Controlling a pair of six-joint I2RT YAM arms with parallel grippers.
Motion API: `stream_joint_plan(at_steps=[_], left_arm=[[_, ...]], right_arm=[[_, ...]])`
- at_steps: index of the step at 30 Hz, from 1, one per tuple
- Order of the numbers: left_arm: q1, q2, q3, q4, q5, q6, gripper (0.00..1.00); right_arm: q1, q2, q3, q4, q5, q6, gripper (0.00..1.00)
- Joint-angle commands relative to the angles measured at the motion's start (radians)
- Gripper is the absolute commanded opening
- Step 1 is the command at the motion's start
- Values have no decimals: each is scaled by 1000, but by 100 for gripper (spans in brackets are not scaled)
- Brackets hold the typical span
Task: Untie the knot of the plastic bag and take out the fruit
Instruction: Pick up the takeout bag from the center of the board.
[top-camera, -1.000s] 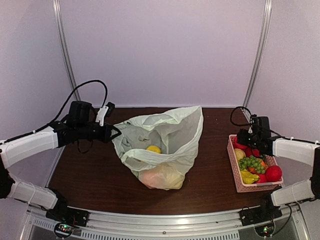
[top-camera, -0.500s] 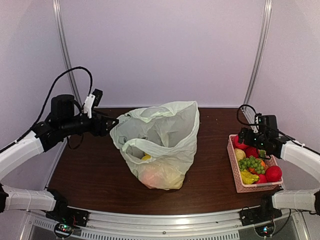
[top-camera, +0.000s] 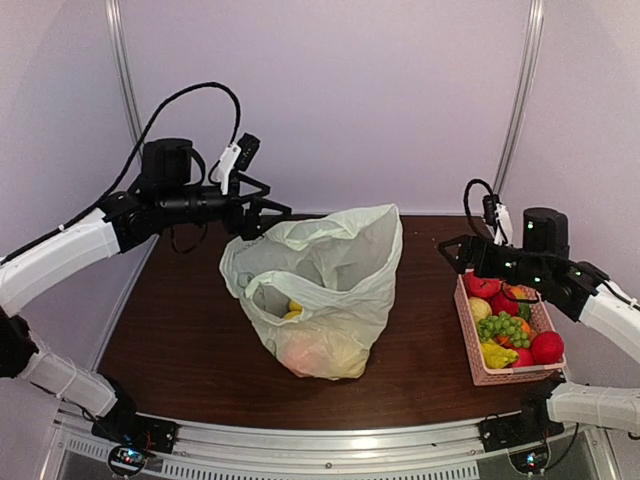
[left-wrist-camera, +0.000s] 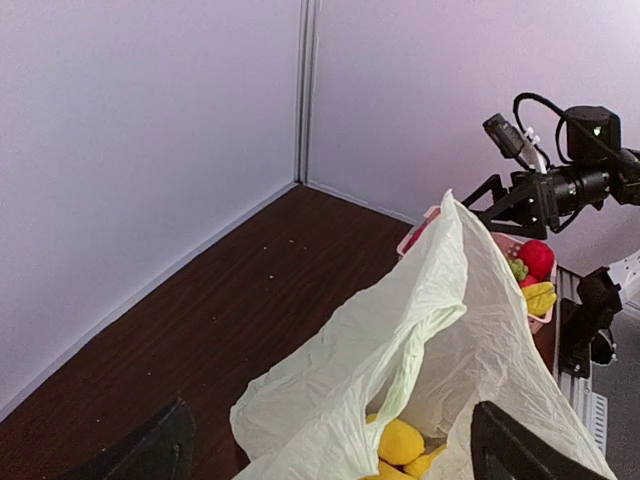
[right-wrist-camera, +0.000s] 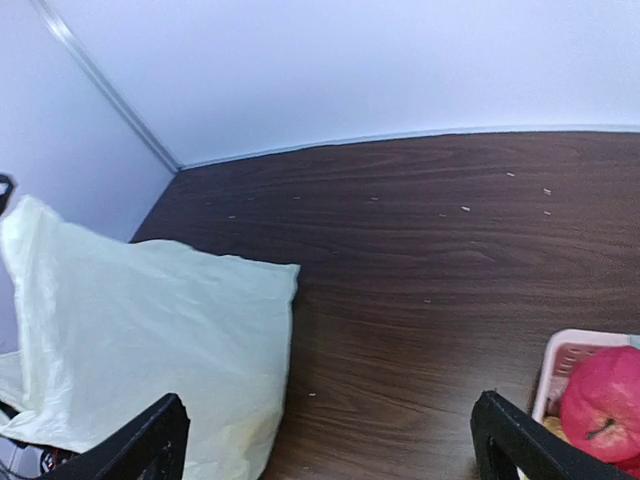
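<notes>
One plastic bag (top-camera: 335, 270) is gaping, two yellow fruit (left-wrist-camera: 400, 440) showing inside; my left arm (top-camera: 165, 205) and right arm (top-camera: 535, 265) are hovering beside it, jaws wide, empty.

No text, label, brand or number can be read anywhere; the thin, crinkly, pale green translucent plastic bag (top-camera: 325, 290) shows no legible print in any view.

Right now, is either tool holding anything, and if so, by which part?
Nothing is held. The left tool is open at the top edge of the plastic bag, not gripping it; the right tool is open and empty.
</notes>
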Motion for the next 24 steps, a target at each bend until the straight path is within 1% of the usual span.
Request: stream_joint_plan(at_steps=[1,3,5,8,11,13,15,17,20,21,22,23,24], left_arm=[[-23,141,112,-62,115,60,98],[-41,195,166,-117,108,85,98],[-55,227,187,-138,91,91,98],[-59,245,185,-140,60,91,98],[-63,246,176,-143,30,124,97],[-66,248,171,-142,25,133,89],[-68,255,166,-143,22,142,71],[-70,257,159,-143,21,142,50],[-72,252,141,-143,2,142,20],[-73,247,133,-139,-13,140,10],[-73,239,123,-124,-35,131,1],[-73,224,109,-108,-57,123,0],[-72,209,90,-91,-78,112,0]], right_arm=[[128,-26,49,56,-108,36,100],[185,-27,53,107,-126,59,100],[240,-15,62,139,-125,65,100],[313,29,85,146,-97,47,100],[376,101,100,172,-66,34,100],[395,158,106,203,-49,40,98],[410,216,120,220,-34,51,92],[422,267,141,234,-8,61,81],[430,322,173,239,30,72,55],[430,334,186,237,47,73,39],[430,347,199,232,69,71,27],[430,359,219,220,94,64,12],[430,373,244,204,117,54,4]])
